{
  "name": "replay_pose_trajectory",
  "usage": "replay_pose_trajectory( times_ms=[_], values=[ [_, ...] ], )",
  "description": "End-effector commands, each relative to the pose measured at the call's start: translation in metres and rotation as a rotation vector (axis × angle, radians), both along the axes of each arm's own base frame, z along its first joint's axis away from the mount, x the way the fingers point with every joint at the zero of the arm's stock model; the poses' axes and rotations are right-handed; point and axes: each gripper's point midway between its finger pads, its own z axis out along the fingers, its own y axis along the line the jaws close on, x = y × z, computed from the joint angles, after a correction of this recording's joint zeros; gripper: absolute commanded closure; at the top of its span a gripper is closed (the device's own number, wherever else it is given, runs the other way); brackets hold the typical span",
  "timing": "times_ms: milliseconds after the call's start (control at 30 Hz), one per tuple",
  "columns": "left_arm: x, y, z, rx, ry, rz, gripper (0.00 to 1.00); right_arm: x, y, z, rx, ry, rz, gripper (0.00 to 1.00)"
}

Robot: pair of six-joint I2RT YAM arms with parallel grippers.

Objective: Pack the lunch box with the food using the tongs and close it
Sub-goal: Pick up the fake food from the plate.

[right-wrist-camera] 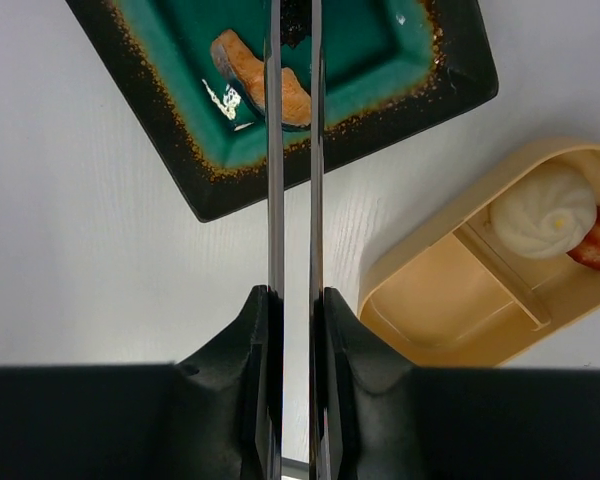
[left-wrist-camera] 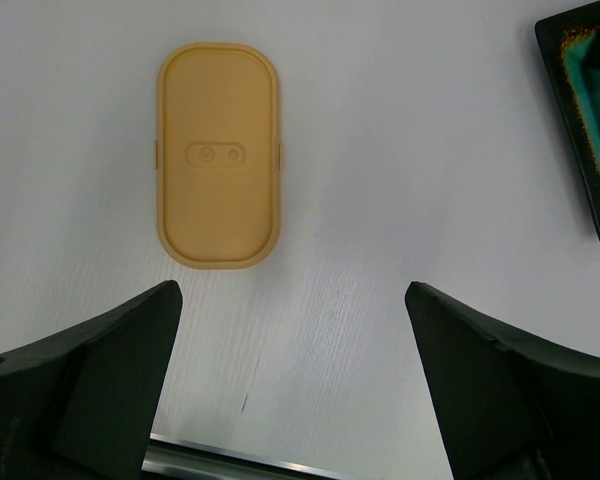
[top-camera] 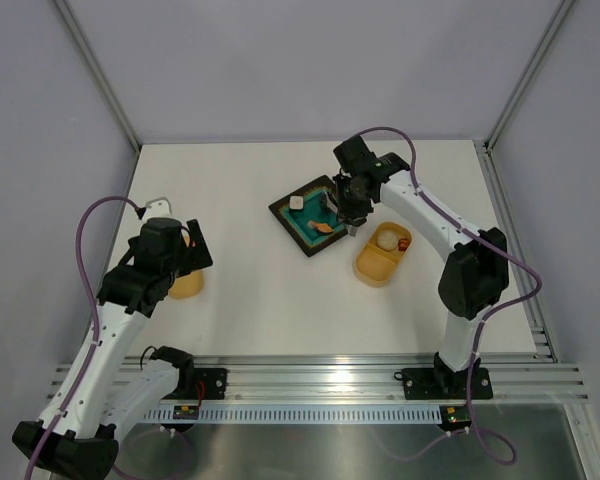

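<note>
Pinching tongs (right-wrist-camera: 274, 200) in right gripper (right-wrist-camera: 292, 300), tips over plate (right-wrist-camera: 230, 195) at dark piece of food, with left gripper (left-wrist-camera: 292, 300) spread wide. Squeeze slowly, clear plate rim, drop in lunch box (right-wrist-camera: 430, 330).

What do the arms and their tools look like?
The left arm and right arm have white links, black joints and black bases, with a purple cable looping along each. The left tool and right tool each have two thick matte-black fingers.

White table (top-camera: 260, 300), grey walls (top-camera: 310, 70), metal rail (top-camera: 330, 378)
</note>
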Motion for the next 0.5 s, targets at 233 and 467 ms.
replay_pose_trajectory(
  times_ms=[233, 467],
  values=[
    [0.006, 0.002, 0.009, 0.010, -0.051, 0.005, 0.01, -0.011, -0.034, 0.099, 0.049, -0.249, -0.099, 1.00],
    [0.009, -0.006, 0.007, -0.006, -0.043, -0.043, 0.01, -0.071, -0.069, 0.106, 0.062, -0.223, -0.154, 0.99]
  ],
)
